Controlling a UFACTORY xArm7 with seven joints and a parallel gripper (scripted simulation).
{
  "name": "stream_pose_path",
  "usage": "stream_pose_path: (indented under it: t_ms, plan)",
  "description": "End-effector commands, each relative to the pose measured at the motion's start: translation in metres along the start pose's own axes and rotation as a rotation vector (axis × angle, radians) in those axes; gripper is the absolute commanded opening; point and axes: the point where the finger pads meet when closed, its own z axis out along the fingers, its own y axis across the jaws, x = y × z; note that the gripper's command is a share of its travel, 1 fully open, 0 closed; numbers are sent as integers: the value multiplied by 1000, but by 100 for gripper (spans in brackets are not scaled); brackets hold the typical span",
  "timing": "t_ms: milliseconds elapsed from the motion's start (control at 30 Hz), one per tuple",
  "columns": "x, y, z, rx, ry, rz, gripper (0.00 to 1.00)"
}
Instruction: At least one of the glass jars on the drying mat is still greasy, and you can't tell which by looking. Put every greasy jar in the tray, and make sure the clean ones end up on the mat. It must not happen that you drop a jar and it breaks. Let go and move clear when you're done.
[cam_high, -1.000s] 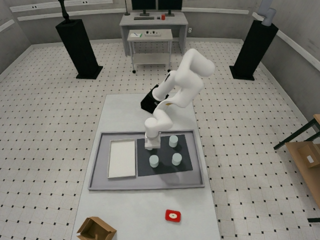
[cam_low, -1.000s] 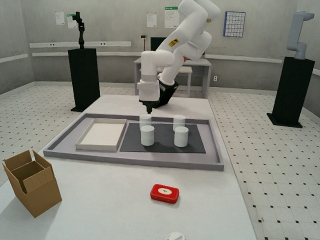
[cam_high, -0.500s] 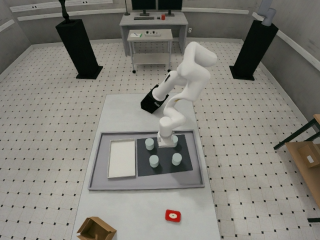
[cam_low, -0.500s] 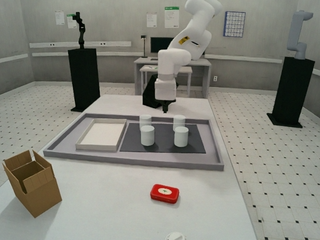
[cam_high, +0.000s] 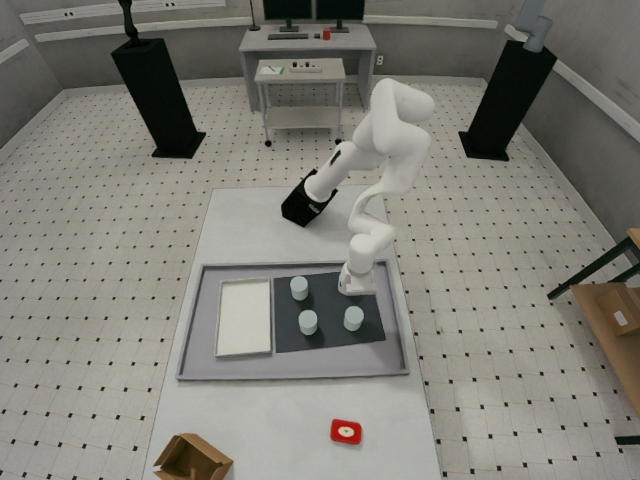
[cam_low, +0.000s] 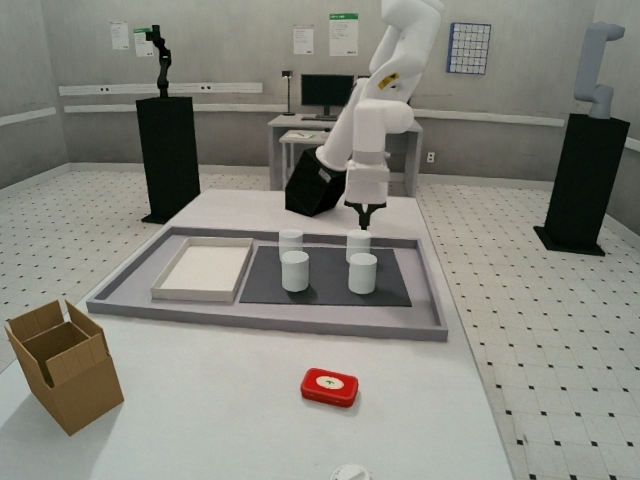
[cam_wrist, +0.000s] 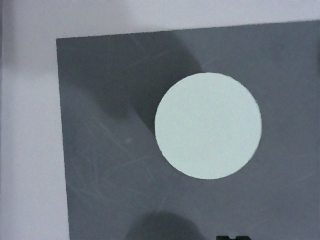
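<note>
Several pale glass jars stand upright on the dark drying mat (cam_high: 328, 312) (cam_low: 325, 276). They are the back left jar (cam_low: 290, 241), front left jar (cam_low: 295, 270), back right jar (cam_low: 358, 242) and front right jar (cam_low: 362, 272). The white tray (cam_high: 244, 316) (cam_low: 204, 267) lies left of the mat and holds nothing. My gripper (cam_low: 364, 222) is shut and empty, just above the back right jar. In the top view my wrist (cam_high: 356, 281) hides that jar. The wrist view shows the front right jar's round top (cam_wrist: 208, 125) near the mat's corner.
Mat and tray sit inside a large grey rimmed tray (cam_high: 292, 322). A black box (cam_low: 312, 183) stands behind it by my arm's base. A red tin (cam_low: 329, 386) and an open cardboard box (cam_low: 62, 359) lie near the table's front.
</note>
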Motion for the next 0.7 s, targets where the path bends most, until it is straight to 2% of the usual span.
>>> stream_pose_path:
  t_ms: [0, 133, 200, 433, 667]
  plan:
    - [1, -2, 18, -4, 0, 3, 0]
    - [1, -2, 37, -4, 0, 3, 0]
    - [1, -2, 37, -4, 0, 3, 0]
    - [1, -2, 70, -4, 0, 3, 0]
    - [1, -2, 70, -4, 0, 3, 0]
